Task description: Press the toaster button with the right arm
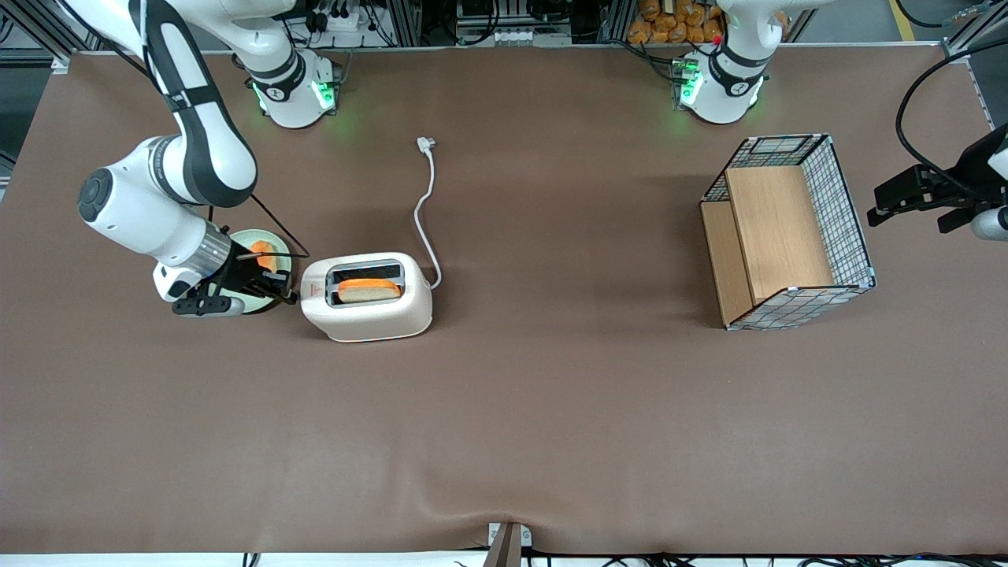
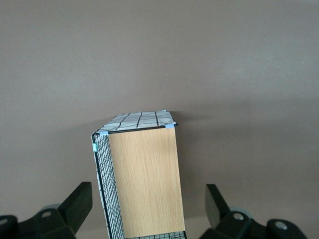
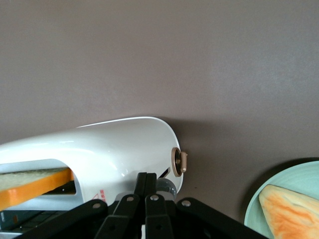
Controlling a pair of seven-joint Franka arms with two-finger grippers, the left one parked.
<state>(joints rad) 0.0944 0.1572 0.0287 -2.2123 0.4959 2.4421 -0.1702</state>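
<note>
Clock directions follow the front view, 12 o'clock pointing away from that camera.

- toaster (image 1: 370, 315): cream-white, lies flat on the brown bench (image 1: 504, 425) toward the working arm's end, slots facing up.
- One slice of toast (image 1: 368, 290) sits in the slot nearer the camera, its orange crust showing. The other slot looks dark.
- red triangle mark (image 1: 309, 292) is on the toaster's top at its 9 o'clock end.
- toaster button (image 3: 168, 187): small greyish knob on that same narrow end, only partly seen in the right wrist view, right at the claw's tips.
- A tan round knob (image 3: 179, 162) also juts from that end, apart from the claw.
- right arm (image 1: 173, 189) reaches down low over the bench at the toaster's 9 o'clock.
- claw (image 1: 291, 298) is at the toaster's narrow end. In the right wrist view the fingers (image 3: 144, 191) look pressed together, pinching nothing, with their tips against the toaster end beside the button. I can't tell exact contact with the button.
- Pale green plate (image 1: 240, 234) is at the toaster's 9 o'clock, partly under the arm's wrist, with an orange-edged bread slice (image 1: 264, 253) on it.
- White cord (image 1: 425, 213) runs from the toaster's 3 o'clock end toward 12 o'clock, and its plug (image 1: 426, 143) lies loose on the bench.
- Wire basket with wood panels (image 1: 787, 228) is well apart, toward the parked arm's end.
</note>
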